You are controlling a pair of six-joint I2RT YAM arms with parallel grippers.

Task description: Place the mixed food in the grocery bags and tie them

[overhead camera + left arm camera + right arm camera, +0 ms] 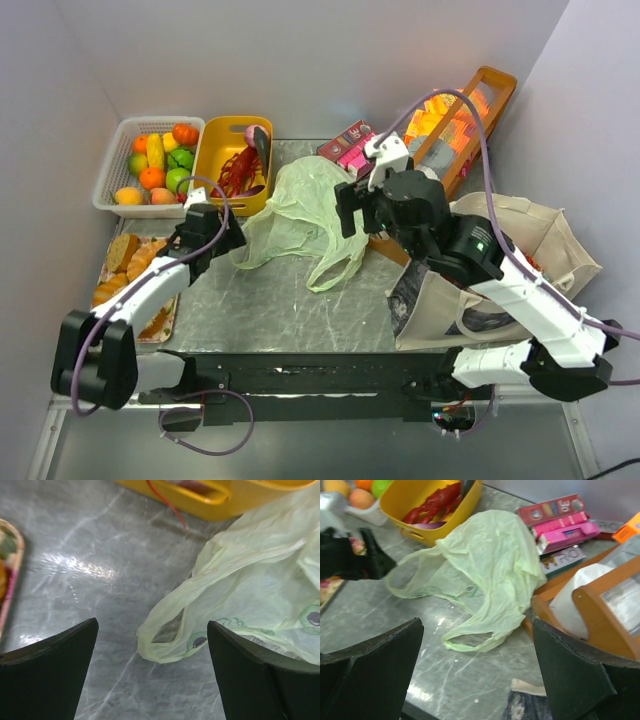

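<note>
the pale green plastic bag point(298, 210) lies crumpled mid-frame on the tabletop point(270, 300), just below the yellow basket point(222, 165). the left hand point(152, 626) is released, spread wide, and one loop handle point(165, 642) of the bag lies below and ahead of its fingers, ungripped. the right hand point(477, 622) is released too, above the bag's right side. the beige tote point(520, 235) sits at right. bread point(122, 252) lies on a tray point(168, 322) at left, and fruit point(152, 177) fills the white basket point(108, 185) at upper left.
</note>
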